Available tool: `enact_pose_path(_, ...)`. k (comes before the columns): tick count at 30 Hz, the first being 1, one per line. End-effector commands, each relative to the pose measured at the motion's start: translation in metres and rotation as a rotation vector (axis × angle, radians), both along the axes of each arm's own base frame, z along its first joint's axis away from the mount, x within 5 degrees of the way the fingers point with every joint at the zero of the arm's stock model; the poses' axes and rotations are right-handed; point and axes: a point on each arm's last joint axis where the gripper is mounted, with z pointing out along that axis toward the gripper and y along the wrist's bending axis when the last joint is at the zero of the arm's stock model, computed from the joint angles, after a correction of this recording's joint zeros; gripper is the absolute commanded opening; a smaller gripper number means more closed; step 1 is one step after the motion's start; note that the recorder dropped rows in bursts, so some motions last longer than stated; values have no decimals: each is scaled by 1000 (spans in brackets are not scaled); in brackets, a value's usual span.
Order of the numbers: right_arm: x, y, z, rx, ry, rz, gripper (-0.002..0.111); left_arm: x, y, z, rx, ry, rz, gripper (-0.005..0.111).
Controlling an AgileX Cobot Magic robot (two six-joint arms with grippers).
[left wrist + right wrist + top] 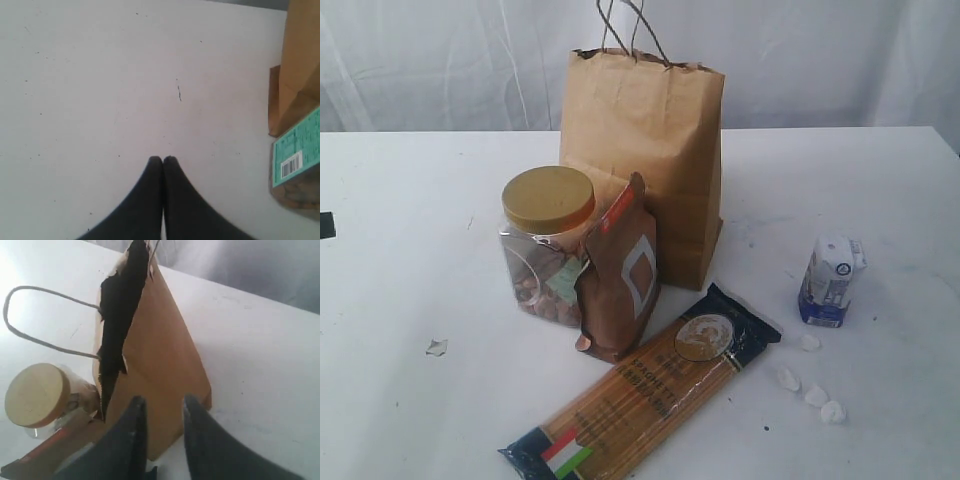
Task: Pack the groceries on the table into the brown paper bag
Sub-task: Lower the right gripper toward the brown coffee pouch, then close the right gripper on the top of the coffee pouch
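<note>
While the brown paper bag (645, 150) is stood upright near the middle of the table (410, 300), its twisted handles raised and its torn mouth pinched to a narrow dark slit, the surface around it is seen as a flat white top, faintly scuffed and dotted with dark specks. A thin dark mark (178, 92) is shown on it in the left wrist view, and a small pale scrap (437, 347) is left lying toward the front left. A dark object (326, 225) is cut off by the left edge of the exterior view and cannot be made out. Behind the far edge of the tabletop the room is closed off by a white cloth (440, 60) hung in soft folds.

Just in front of the bag, the gold-lidded clear jar (545, 250) is set upright, with the small brown pouch (620, 290) stood close against its right side. The long spaghetti pack (640, 400) is laid flat and slantwise in front of them. Well to the right, the white-blue carton (830, 280) is stood alone, and the small white lumps (817, 395) are scattered on the table in front of it.

The left gripper (163, 160) is held over bare tabletop with its fingers pressed together on nothing. The right gripper (162, 400) is shown with its fingers parted; the bag's side is seen through the gap, and nothing is gripped.
</note>
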Motion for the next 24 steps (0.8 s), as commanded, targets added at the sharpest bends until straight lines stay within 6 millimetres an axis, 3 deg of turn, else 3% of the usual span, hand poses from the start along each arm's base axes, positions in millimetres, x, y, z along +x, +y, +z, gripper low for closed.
enact_pose_path(1,-24,-11,7,-69,39,-139,11,2,4,-7,30,25,34,0)
enact_pose_path(4,-46,-12,-3,-73,99,-145,0,-2,23,-3,27,43,280,0)
enact_pose_path(6,-67,-5,-16,-75,157,-124,0,-12,39,4,54,51,491,0)
enact_pose_path(8,-83,5,-31,-41,140,-152,0,-26,49,17,129,15,589,0)
enact_pose_path(13,-125,40,-84,42,122,-176,0,-58,39,58,140,-224,492,0)
enact_pose_path(15,-144,59,-107,84,79,-158,0,-77,34,73,128,-334,458,0)
enact_pose_path(16,-163,78,-126,156,6,-149,0,-97,33,80,154,-412,472,0)
enact_pose_path(17,-169,86,-132,204,-39,-148,0,-105,35,80,176,-434,492,0)
enact_pose_path(18,-181,95,-148,280,-95,-157,0,-122,38,78,239,-477,532,0)
enact_pose_path(21,-193,104,-178,258,-170,-113,0,-141,36,55,242,-493,535,0)
enact_pose_path(24,-192,120,-212,93,-128,-9,0,-141,10,5,2,-421,310,0)
